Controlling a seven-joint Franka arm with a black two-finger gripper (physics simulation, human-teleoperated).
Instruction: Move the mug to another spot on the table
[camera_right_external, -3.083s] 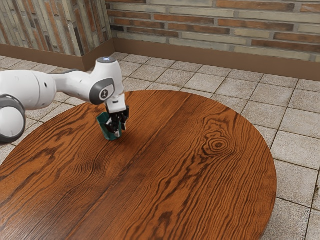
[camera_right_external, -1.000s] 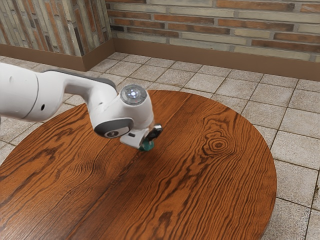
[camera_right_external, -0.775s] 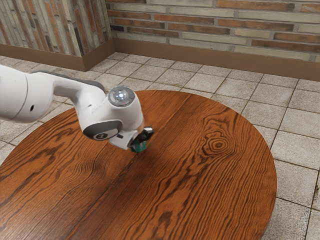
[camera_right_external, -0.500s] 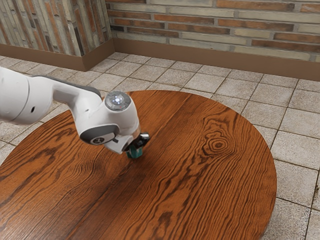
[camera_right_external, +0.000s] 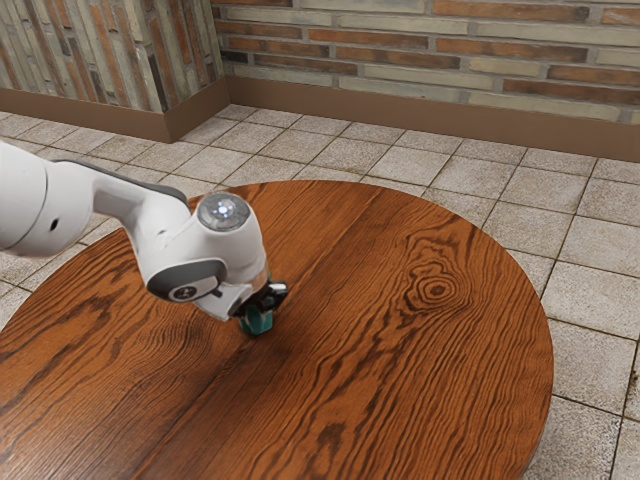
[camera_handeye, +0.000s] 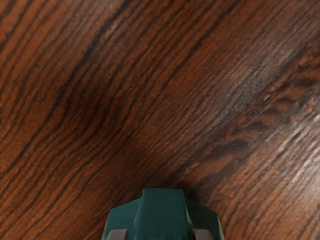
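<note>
Hand (camera_right_external: 262, 298) is clamped on the mug (camera_right_external: 256, 320), gripping its upper part from two sides; the teal body hangs directly beneath the wrist. Mug location: toward the exterior view's left of centre on the round wooden bench (camera_right_external: 430, 390), just above or on the surface; contact cannot be confirmed. Assessment: small, rigid, probably ceramic. It is judged light but breakable, and smooth-walled, so liable to slip or swing in a loose grip. Recommended hold: across the rim wall, as at present, square and firm. Set-down should be gentle and upright.
</note>
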